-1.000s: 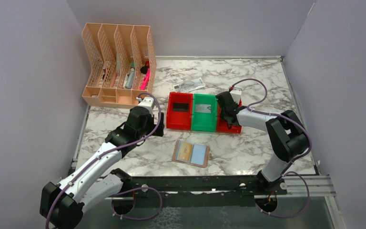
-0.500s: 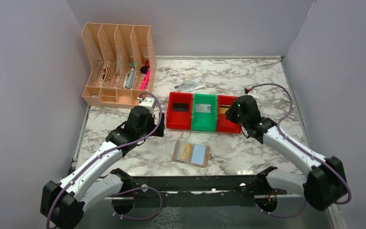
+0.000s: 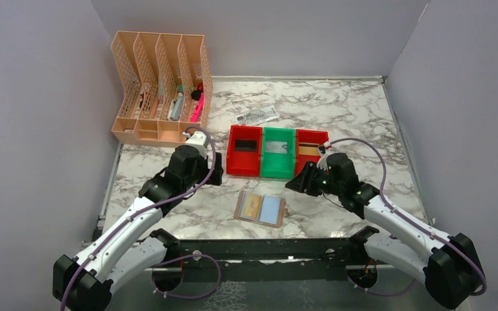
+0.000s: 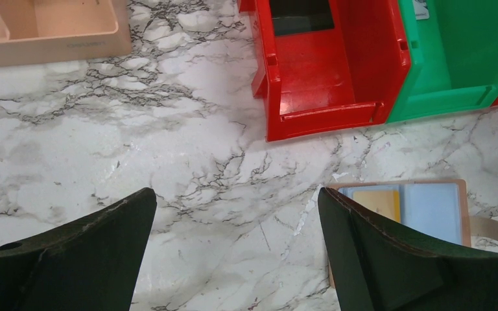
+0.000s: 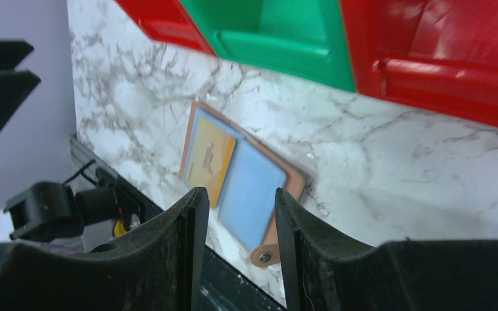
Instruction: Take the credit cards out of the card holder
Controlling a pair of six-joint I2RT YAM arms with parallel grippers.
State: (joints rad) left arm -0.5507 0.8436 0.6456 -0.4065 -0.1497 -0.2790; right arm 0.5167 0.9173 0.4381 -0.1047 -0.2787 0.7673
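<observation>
Your right gripper (image 5: 238, 194) has its jaws a little apart with nothing between them. Through the gap you can see the holder (image 5: 246, 175) lying open and flat on the marble table (image 3: 337, 110). A gold card (image 3: 251, 205) sits in the holder's left panel. The right panel shows only pale blue, and I cannot tell whether anything is tucked in there.

Expect the card to be light, stiff, thin and slick, with little edge for a finger to catch. The holder is probably light too, and likely to skate on the marble when you pull. Pinch the card by whichever edge stands clear of the pocket and draw it out flat, along the pocket, rather than prying it up.

In the overhead view, your right gripper is at the holder's 2 o'clock, and the left gripper (image 3: 214, 175) is at 10 o'clock, jaws spread wide and empty, so it is free to pin the holder down. The bins (image 3: 262, 173) stand at 12 o'clock.
</observation>
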